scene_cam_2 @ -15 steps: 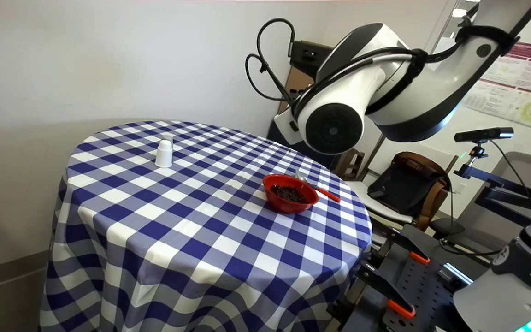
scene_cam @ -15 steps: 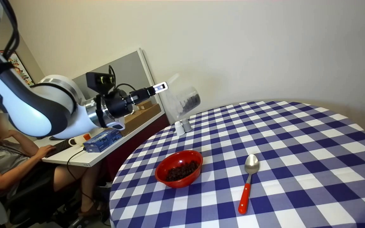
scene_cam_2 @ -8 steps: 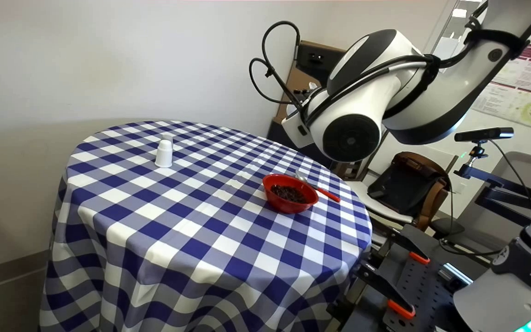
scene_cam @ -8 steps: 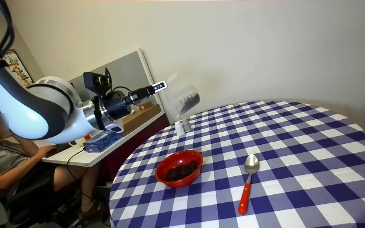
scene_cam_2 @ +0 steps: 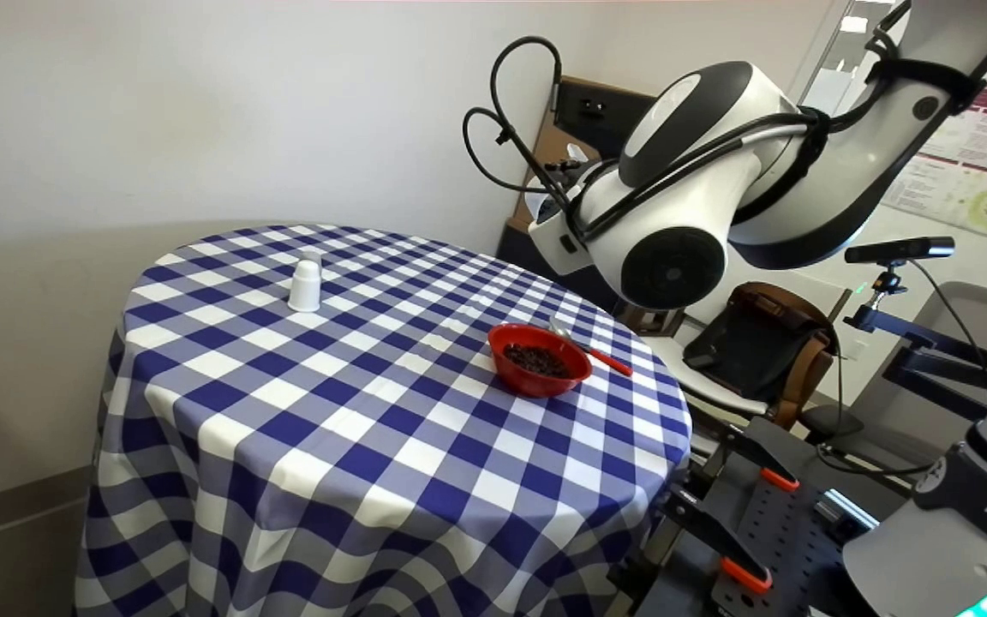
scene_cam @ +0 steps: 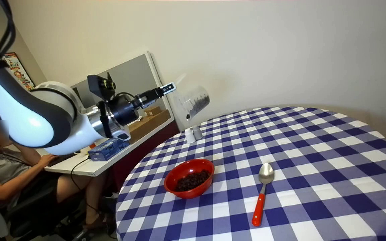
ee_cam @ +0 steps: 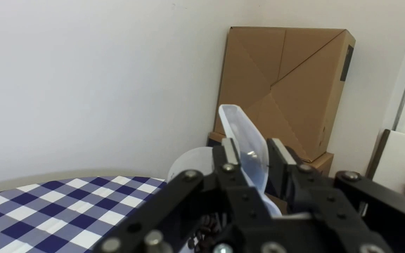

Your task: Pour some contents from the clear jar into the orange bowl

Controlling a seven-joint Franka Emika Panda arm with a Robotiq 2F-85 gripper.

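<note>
Wrist view: tilted clear jar [ee_cam: 190, 160] clasped by handle [ee_cam: 246, 140], fingers [ee_cam: 221, 158] near-closed; orange bowl [scene_cam: 183, 171] below them in an exterior view.

In an exterior view, the hand [scene_cam: 171, 87] and clear jar [scene_cam: 196, 99] edged toward upper left; dark contents [scene_cam: 188, 116] reached its lip.

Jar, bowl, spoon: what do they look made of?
Jar: plastic or glass, smooth; dark contents show through.
Bowl: plastic or ceramic, glossy; rim shows highlights.
Spoon head: likely metal, shiny; silvery reflections.
Spoon handle: probably plastic, maybe painted wood, smooth; red with rivet-like dots.
</note>
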